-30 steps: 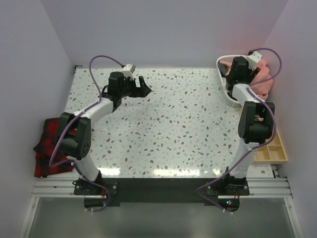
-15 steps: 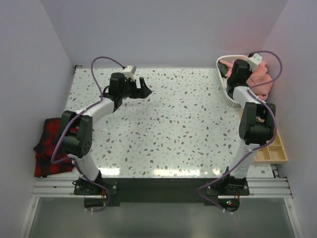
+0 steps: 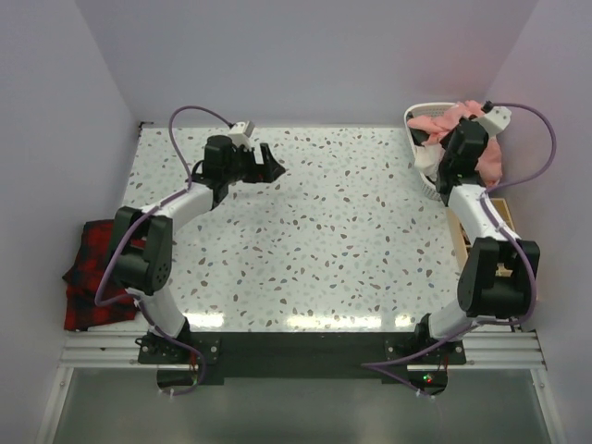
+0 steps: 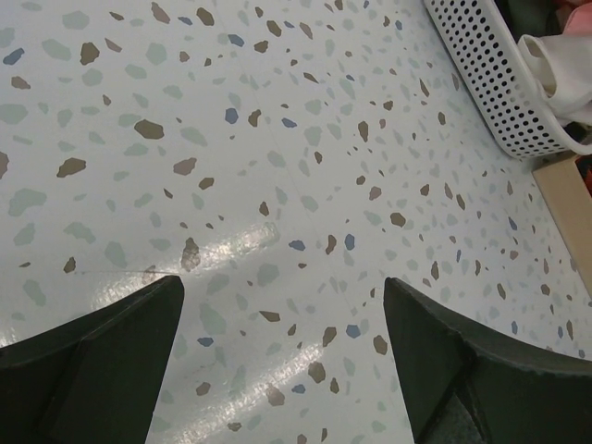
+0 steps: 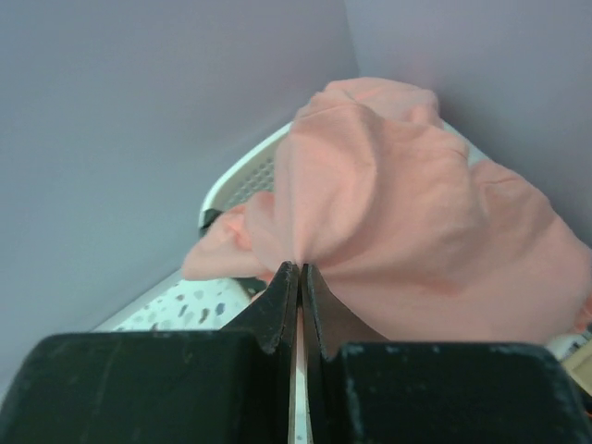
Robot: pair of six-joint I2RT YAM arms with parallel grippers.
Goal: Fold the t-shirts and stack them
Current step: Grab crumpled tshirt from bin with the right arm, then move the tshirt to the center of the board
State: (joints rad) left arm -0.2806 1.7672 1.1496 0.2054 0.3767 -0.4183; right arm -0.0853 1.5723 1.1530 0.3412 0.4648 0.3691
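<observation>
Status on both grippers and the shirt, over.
Right gripper shut on pink t-shirt, at the basket. Left gripper open over table, holding nothing. Nothing blocking.

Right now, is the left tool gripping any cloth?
No, the left tool stands open with nothing between its black fingers, only the bare speckled tabletop below.

Speckled terrazzo table [image 3: 324, 240], white perforated basket [image 4: 481, 74] at its far right corner, red-and-black plaid cloth [image 3: 88, 277] crumpled off the left edge, wooden tray [image 4: 572, 208] beside the right edge near the basket, plain lilac walls [image 3: 305, 55].
</observation>
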